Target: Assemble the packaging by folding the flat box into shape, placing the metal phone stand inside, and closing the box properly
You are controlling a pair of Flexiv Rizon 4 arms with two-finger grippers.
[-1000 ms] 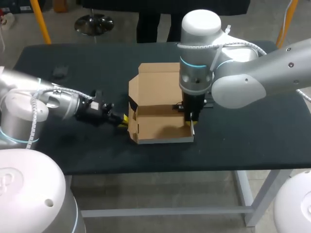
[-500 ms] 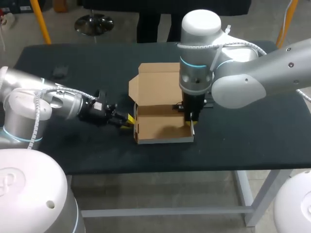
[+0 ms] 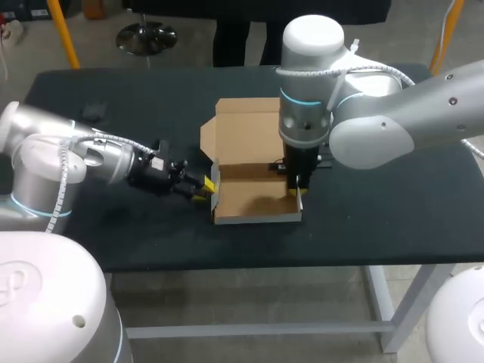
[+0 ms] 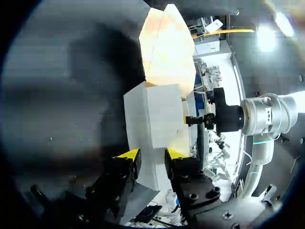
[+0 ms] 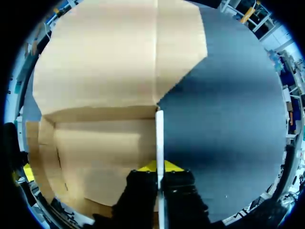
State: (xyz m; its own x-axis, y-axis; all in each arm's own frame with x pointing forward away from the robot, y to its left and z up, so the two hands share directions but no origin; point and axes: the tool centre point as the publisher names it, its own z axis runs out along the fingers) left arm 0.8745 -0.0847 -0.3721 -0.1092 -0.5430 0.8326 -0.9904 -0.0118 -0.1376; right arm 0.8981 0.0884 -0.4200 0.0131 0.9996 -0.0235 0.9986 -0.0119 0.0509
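- The cardboard box (image 3: 253, 198) is folded into a tray, its lid (image 3: 246, 128) left open.
- One side wall (image 5: 159, 138) is clamped by the right gripper (image 5: 158, 168).
- The opposite wall is faced by the left gripper (image 4: 151, 155), its fingers parted.
- No stand is seen inside.

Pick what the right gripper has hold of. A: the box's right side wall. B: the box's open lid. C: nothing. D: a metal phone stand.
A: the right gripper is shut on the right side wall of the box, whose thin edge runs on ahead from between its tips.
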